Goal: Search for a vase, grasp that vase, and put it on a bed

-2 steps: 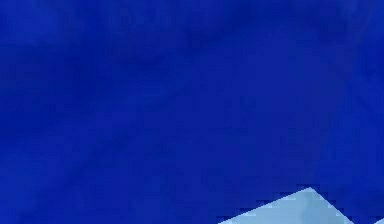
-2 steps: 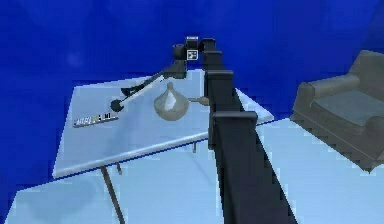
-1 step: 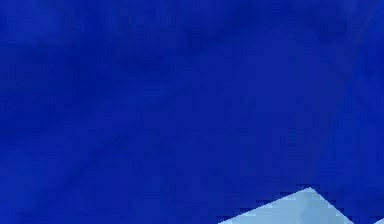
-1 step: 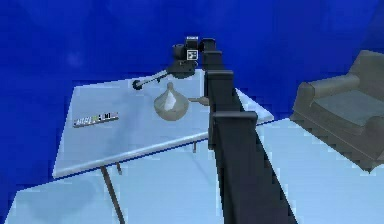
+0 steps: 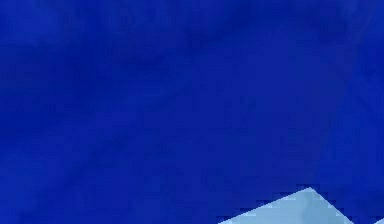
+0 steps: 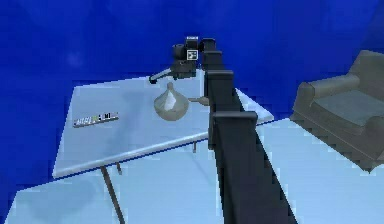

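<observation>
In the arm side view a squat pale vase (image 6: 168, 103) with a narrow neck stands at the far part of a pale table (image 6: 120, 142). My arm (image 6: 232, 130) reaches out over the table's right side. The gripper (image 6: 156, 77) is at its far end, with its thin fingers pointing left just above the vase's neck. The vase sits at the gripper over the tabletop, so I cannot tell whether the gripper holds anything.
A flat remote-like bar (image 6: 96, 120) lies on the table's left part, and a small brownish thing (image 6: 200, 100) lies beside the arm. An armchair (image 6: 345, 105) stands at the right. In the forward view a wall (image 5: 150, 100) is close ahead, with a wedge of floor (image 5: 300, 208) at the lower right.
</observation>
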Tool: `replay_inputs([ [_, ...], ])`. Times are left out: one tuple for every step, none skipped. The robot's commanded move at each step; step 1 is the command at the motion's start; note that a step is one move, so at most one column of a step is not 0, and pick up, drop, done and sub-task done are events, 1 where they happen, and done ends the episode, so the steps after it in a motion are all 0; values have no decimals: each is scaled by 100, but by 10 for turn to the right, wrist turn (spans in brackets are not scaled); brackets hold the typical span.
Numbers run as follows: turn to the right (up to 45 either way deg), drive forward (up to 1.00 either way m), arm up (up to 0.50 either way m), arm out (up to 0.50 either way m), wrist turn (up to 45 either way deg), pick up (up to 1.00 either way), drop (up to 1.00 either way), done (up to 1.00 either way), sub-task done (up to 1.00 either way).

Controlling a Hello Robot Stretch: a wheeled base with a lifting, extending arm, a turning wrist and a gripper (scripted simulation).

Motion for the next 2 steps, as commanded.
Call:
replay_inputs([
  [0,0,-18,0,0,0,0,0,0],
  [0,0,0,0,0,100,0,0,0],
])
